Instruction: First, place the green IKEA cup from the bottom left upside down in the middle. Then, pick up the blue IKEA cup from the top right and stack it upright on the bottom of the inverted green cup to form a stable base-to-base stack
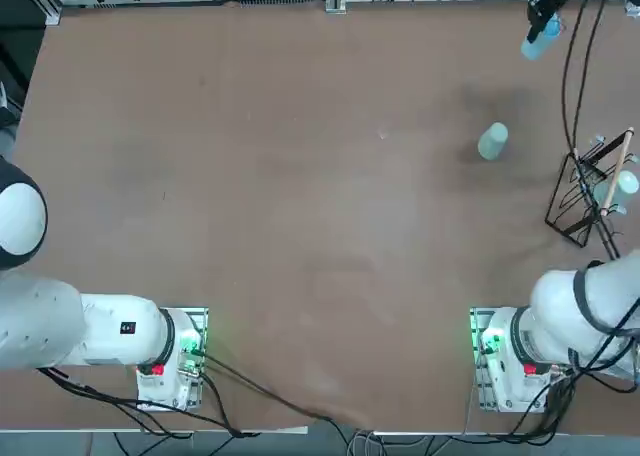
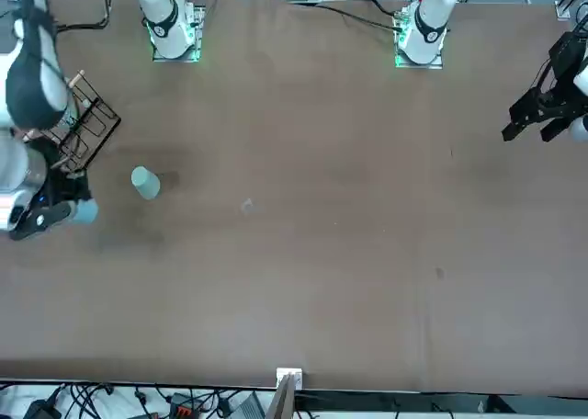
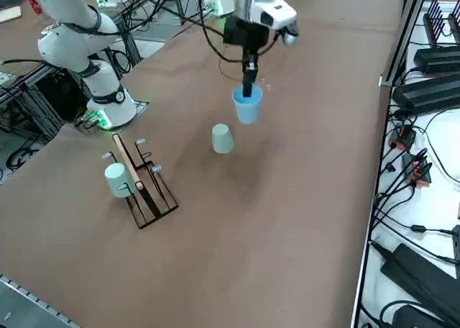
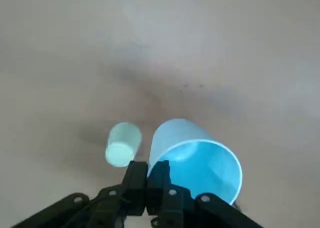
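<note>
Sky-blue plastic hangs from the right gripper: its fingers are clenched on one side wall of the blue IKEA cup, one finger inside the mouth and one outside. The cup's open end faces up, the right way for the stack, and it looks to be held off the tabletop. The green IKEA cup stands upside down on the table, closed base on top, apart from the blue one and nearer the robot's bases.

The step in hand, as I judge it, is carrying the blue cup over and setting it base to base; the inverting part looks done. To do it well, keep the blue cup's base clear above the green cup before travelling — a low pass could clip the green one and tip it. From the top view, the way there runs back toward the bases and a little to the left.

Because the grip is on one wall, the cup's middle sits off to the side of the fingers; line up the two bases, not the fingertips, with the green cup. Level the blue cup before contact, then lower slowly and straight until the bases meet flat. Part the fingers only slightly and lift straight up — the inner finger could otherwise drag the thin wall and topple the pair. The black wire rack stands well aside from that path.
</note>
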Robot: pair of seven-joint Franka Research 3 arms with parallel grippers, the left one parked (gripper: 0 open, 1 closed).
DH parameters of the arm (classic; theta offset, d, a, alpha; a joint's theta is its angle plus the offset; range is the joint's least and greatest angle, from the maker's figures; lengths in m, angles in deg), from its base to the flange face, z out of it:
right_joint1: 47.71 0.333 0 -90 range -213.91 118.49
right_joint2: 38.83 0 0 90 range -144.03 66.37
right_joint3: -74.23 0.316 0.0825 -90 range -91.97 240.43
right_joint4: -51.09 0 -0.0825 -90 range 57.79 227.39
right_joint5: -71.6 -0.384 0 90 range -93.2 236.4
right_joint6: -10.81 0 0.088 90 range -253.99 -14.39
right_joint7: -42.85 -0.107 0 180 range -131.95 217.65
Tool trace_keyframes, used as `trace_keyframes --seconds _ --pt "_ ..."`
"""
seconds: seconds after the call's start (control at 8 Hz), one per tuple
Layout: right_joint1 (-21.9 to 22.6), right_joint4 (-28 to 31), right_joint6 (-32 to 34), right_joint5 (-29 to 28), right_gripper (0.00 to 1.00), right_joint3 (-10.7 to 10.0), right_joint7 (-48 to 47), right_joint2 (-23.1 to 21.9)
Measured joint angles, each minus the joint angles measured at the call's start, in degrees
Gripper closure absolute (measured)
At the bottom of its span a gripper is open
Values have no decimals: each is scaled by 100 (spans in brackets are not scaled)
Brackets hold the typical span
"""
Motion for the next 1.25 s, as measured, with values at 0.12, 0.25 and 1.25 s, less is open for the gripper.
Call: trace_keyframes --seconds 0.12,0.25,1.25 --pt "14 148 -7 -20 98 2 -77 -143" --pt "35 240 -21 -33 98 3 -93 -225" --pt "291 535 -229 -345 98 2 -520 -267"
